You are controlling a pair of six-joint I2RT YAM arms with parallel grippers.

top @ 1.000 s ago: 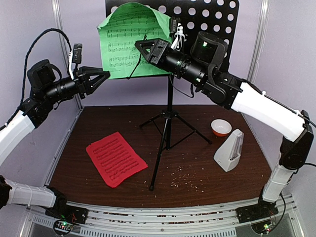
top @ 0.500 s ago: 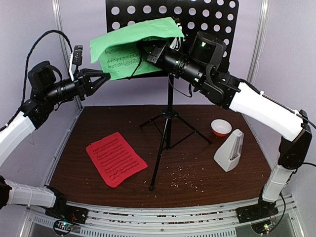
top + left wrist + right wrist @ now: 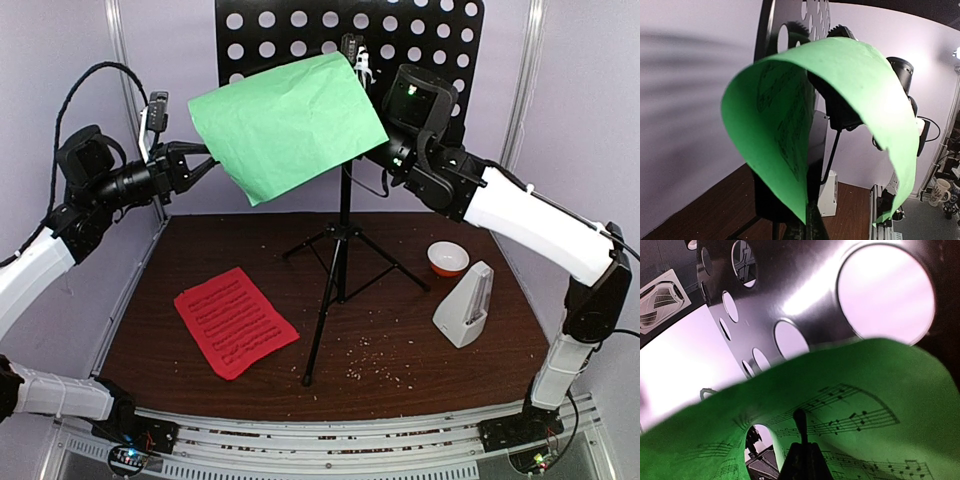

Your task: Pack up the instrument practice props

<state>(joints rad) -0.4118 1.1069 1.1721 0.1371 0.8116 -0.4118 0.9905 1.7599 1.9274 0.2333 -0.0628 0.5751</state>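
1. Left gripper [image 3: 203,158]: closed, pinching the left edge of the green sheet [image 3: 285,125].
2. Green sheet: arched in mid-air before the stand [image 3: 430,30], at the far side.
3. Right gripper [image 3: 800,440]: closed, apparently pinching the stand's thin black page-holder arm.
4. Step: removing the sheet. The next move likely needs the left arm alone to carry the sheet away, without tearing.

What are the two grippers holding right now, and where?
Only the left gripper holds the green music sheet: it pinches its left edge, the right gripper the stand's thin black page-holder arm.
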